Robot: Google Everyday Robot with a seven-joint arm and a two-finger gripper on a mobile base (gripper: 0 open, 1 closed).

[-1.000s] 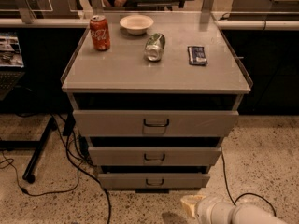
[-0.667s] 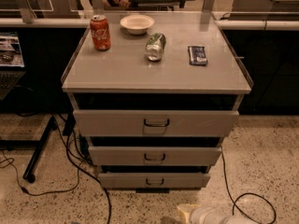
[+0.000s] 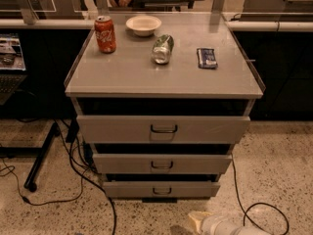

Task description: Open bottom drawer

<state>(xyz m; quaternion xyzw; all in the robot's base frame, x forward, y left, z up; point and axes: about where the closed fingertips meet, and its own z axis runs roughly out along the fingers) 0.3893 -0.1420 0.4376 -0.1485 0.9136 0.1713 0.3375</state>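
Observation:
The bottom drawer (image 3: 161,189) is the narrowest grey front at the foot of the cabinet, with a small dark loop handle (image 3: 162,191) at its centre. It sits slightly proud, like the two drawers above it. My gripper (image 3: 188,226) is at the bottom edge of the view, low over the floor, below and to the right of the bottom drawer and apart from it. Only the white arm end (image 3: 222,225) and a pale tip show.
The mid drawer (image 3: 162,163) and top drawer (image 3: 163,129) sit above. On the cabinet top (image 3: 132,75) stand a red can (image 3: 105,34), a white bowl (image 3: 143,25), a lying green can (image 3: 162,48) and a dark packet (image 3: 207,58). Black cables (image 3: 78,175) and a stand leg (image 3: 41,155) lie on the left floor.
My arm has dropped lower in the view, so less of it shows, and its tip has shifted slightly left. The drawers have not moved.

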